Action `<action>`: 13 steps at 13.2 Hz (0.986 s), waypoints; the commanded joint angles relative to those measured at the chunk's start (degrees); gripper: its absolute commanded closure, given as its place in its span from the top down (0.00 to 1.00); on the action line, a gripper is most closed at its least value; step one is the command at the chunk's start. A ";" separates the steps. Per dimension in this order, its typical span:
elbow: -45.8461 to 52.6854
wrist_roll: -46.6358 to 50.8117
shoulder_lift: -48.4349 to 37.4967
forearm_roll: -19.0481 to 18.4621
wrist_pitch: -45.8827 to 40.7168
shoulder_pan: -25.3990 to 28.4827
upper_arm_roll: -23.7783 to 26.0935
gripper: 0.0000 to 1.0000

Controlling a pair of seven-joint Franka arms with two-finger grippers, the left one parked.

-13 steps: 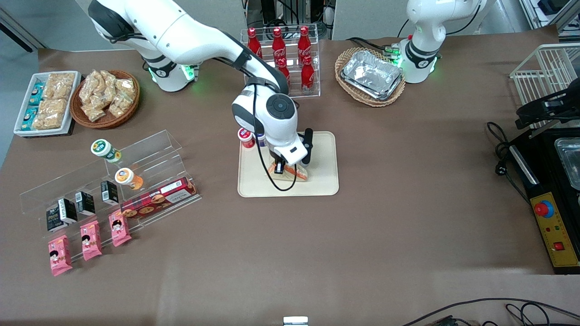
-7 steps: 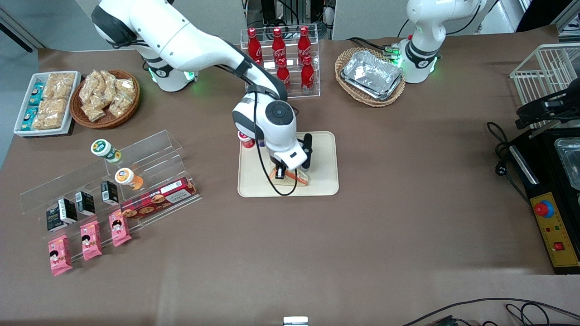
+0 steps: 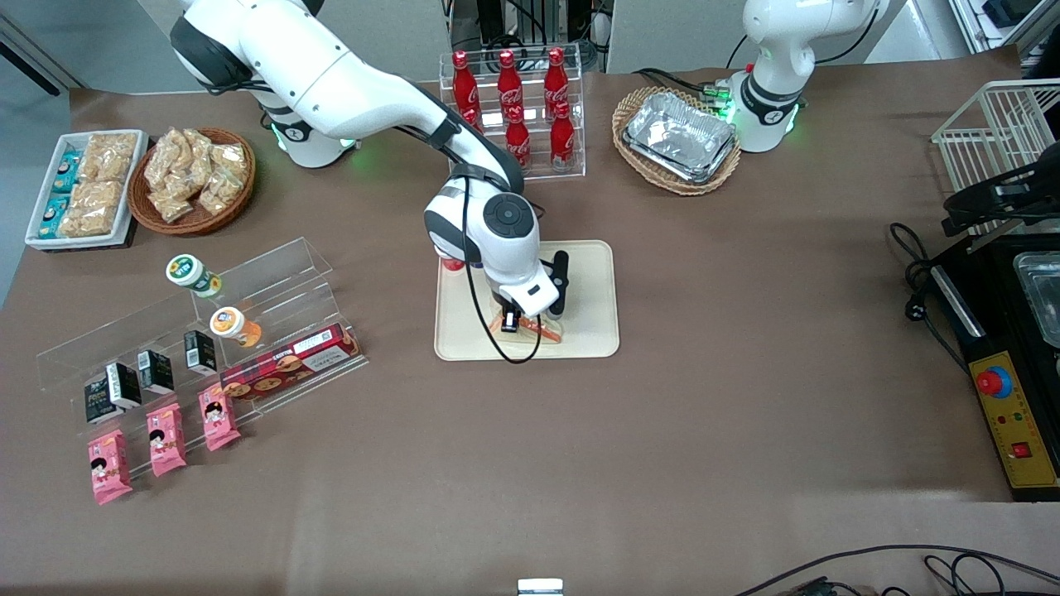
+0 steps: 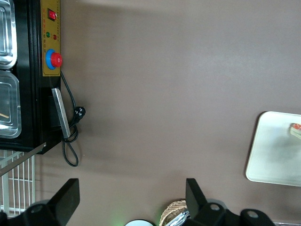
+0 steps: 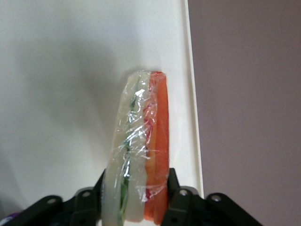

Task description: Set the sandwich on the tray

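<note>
Clear plastic wrap glinting over the sandwich (image 5: 140,141), showing pale bread, a green streak and an orange-red filling edge. Sitting between the two fingers of the gripper (image 3: 515,319), which are opening at the wedge's thick end, with the narrow end pointing away from the wrist camera. Low over the cream-beige tray (image 3: 588,331), toward that tray's 6 o'clock edge as seen from the front, and lying close alongside the tray's rim in the wrist view; whether already touching the tray surface, not possible to tell. Judging by looks: light, soft and easily crushed, with bread likely compressing under a hard squeeze and slick film likely letting the wedge slide or twist between the pads. Suggesting a gentle hold across the flat bread faces near the thick end, rather than on the tapering tip or on loose wrap. Standing at roughly 10 o'clock of the gripper in the front view, at the tray's corner and partly hidden by the arm, a small red-capped bottle (image 3: 451,264). Resting on the brown desk (image 3: 745,372), tray and all.
</note>
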 commanded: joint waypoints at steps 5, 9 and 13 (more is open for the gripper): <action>1.55 0.18 -1.26 2.44 0.30 -1.36 0.36 1.00; 1.46 0.18 -11.88 12.87 -9.17 -6.35 0.28 1.00; 1.46 0.26 -21.91 20.19 -19.46 -17.07 0.27 1.00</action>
